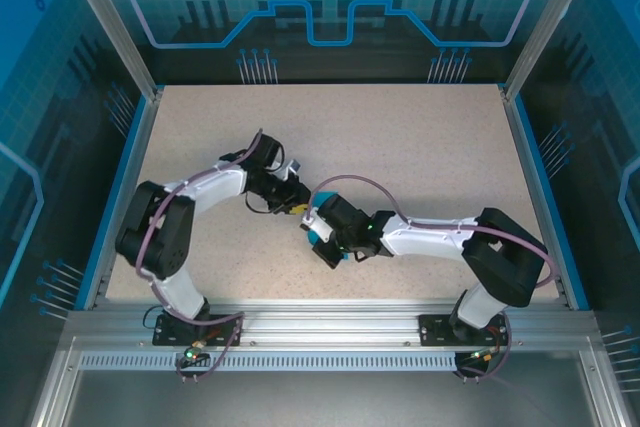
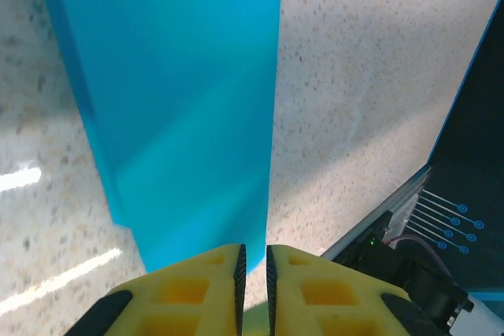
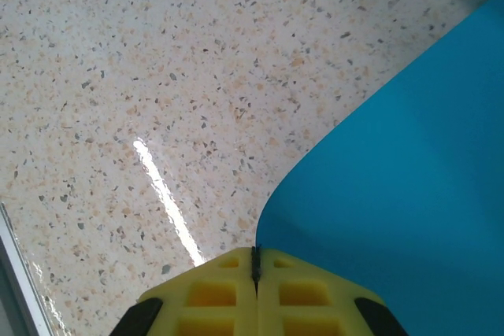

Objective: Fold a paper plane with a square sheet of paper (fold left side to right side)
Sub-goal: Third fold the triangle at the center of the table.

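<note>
The teal-blue sheet of paper [image 2: 181, 108] lies on the speckled table as a folded, tapering shape with a darker layer along its left side. My left gripper [image 2: 253, 261] hovers at its near corner, yellow fingers [image 2: 197, 289] a narrow gap apart, and the paper's right edge runs down into that gap. My right gripper [image 3: 255, 261] is shut on the paper [image 3: 394, 194], whose edge curves up from the pinched jaws. In the top view both grippers, left [image 1: 296, 204] and right [image 1: 314, 231], meet at the table's middle and cover most of the paper.
The speckled tabletop [image 1: 400, 147] is bordered by blue rails [image 1: 530, 177] and a glass enclosure. An aluminium rail [image 1: 320, 332] runs along the near edge. A black arm part with a green light [image 2: 386, 245] sits to the right of my left gripper.
</note>
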Controlling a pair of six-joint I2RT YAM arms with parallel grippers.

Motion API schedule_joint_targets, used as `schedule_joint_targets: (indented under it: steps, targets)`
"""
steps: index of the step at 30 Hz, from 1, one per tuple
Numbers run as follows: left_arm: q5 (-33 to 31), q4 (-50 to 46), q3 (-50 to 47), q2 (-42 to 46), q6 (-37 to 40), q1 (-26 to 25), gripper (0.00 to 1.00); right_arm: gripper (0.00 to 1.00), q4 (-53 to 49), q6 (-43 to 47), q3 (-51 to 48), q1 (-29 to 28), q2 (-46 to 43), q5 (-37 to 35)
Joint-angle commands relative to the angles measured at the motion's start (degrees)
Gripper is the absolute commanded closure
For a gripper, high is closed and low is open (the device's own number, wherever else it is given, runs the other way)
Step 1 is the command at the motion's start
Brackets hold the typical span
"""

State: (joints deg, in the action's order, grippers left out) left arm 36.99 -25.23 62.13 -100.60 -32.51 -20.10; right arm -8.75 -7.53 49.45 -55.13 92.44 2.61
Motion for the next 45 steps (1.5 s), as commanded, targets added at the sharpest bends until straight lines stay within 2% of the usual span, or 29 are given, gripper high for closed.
schedule_joint_targets:
  steps: [1, 10, 16, 29, 45]
  targets:
    - [2.5, -2.8, 3.9, -5.4, 4.4, -0.8, 0.85, 1.00, -1.0, -1.7, 2.7, 0.9, 1.8, 3.9]
    - [1.4, -6.9, 14.0, -17.8, 9.0, -3.5, 0.89, 1.00, 0.3, -3.4, 3.5, 2.3, 3.7, 7.2]
    - [-1.5, -9.1, 16.0, -21.4, 11.0, -5.0, 0.91, 1.00, -0.2, -3.3, 3.4, 3.9, 3.6, 7.5]
    - [-3.7, -9.7, 16.5, -24.5, 12.1, -5.5, 0.95, 1.00, -3.7, -0.9, 4.0, 7.8, 3.9, 2.7]
    - [-3.6, -9.5, 16.5, -24.6, 11.6, -5.9, 0.95, 1.00, -3.5, -3.4, 3.5, 9.7, 5.8, -1.2]
